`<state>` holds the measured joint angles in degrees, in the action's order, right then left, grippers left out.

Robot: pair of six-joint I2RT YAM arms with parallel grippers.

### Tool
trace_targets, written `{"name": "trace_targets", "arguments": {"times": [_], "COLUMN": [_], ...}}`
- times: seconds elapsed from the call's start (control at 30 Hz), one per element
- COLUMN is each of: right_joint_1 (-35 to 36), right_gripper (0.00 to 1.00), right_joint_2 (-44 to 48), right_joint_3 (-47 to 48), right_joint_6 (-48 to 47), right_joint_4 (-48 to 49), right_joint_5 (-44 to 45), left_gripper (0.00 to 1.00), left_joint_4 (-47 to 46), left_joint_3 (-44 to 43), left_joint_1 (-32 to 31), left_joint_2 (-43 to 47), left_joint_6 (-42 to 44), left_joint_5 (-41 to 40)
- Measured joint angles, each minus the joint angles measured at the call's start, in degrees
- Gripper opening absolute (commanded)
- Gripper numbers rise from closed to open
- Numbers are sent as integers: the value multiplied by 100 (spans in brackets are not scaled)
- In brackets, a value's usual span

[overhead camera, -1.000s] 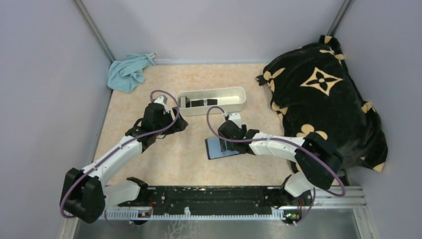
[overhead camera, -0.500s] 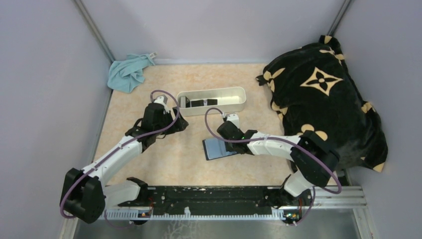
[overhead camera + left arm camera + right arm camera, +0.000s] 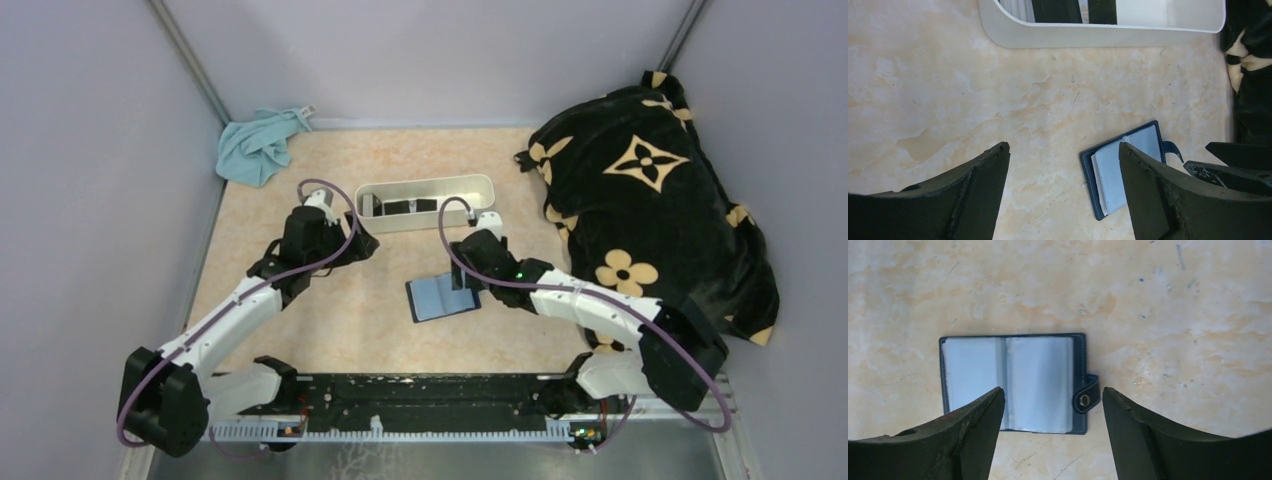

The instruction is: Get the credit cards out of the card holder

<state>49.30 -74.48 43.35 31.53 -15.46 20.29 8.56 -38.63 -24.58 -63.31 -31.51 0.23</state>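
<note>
The card holder (image 3: 440,297) lies open and flat on the table (image 3: 330,320), near the centre, pale blue sleeves facing up. Its snap tab (image 3: 1085,399) projects from the edge at 3 o'clock in the right wrist view.

The right gripper (image 3: 462,288) hangs over the card holder's 3 o'clock edge. Its fingers (image 3: 973,435) are spread wide and hold nothing. They do not touch the holder.

The left gripper (image 3: 362,243) sits at 10 o'clock from the card holder, well apart from it. Its fingers (image 3: 973,195) are also spread wide, with bare table between them.

A white tray (image 3: 425,222) stands at 12 o'clock from the card holder. The credit cards (image 3: 405,207), dark, rest inside its left half.

A blue cloth (image 3: 258,145) lies at the 10 o'clock corner. A black flowered blanket (image 3: 650,200) covers the 2 o'clock side.
</note>
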Motion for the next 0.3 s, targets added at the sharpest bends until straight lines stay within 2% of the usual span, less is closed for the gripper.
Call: {"name": "trace_targets", "arguments": {"times": [0.3], "right_joint_1": [-833], "right_gripper": [70], "right_joint_2": [1045], "right_joint_3": [-575], "right_joint_6": [-140], "right_joint_4": [-61], "right_joint_5": [-201], "left_gripper": [84], "left_joint_4": [-68], "left_joint_3": [0], "left_joint_1": [0], "left_joint_2": [361], "left_joint_6": [-151], "left_joint_5": [87]}}
